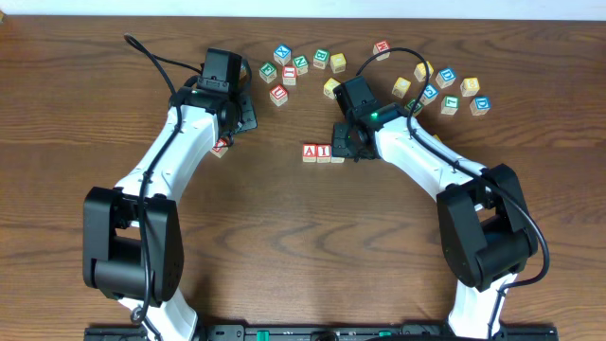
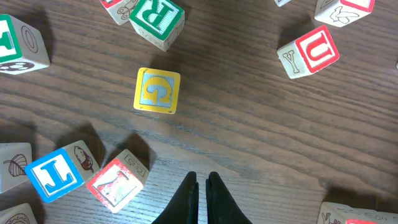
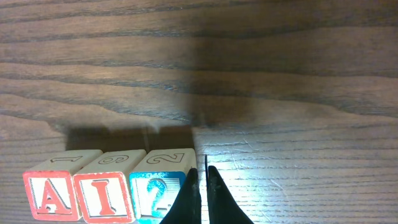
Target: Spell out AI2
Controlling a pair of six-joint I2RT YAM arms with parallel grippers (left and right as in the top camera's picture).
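Note:
Three blocks stand in a row on the table: a red A (image 3: 51, 196), a red I (image 3: 106, 196) and a blue 2 (image 3: 157, 193). The A (image 1: 310, 152) and I (image 1: 324, 152) also show in the overhead view; the 2 is mostly hidden there under my right gripper (image 1: 348, 147). My right gripper (image 3: 203, 171) is shut and empty, its tips right at the right edge of the 2 block. My left gripper (image 2: 202, 180) is shut and empty, raised over the table above loose blocks, at the left in the overhead view (image 1: 246, 116).
Loose letter blocks lie at the back of the table, one cluster at centre left (image 1: 284, 68) and one at the right (image 1: 454, 90). Near my left gripper are a yellow G block (image 2: 157, 91), a green R block (image 2: 157, 17), a red U block (image 2: 314, 50) and a red picture block (image 2: 115, 182).

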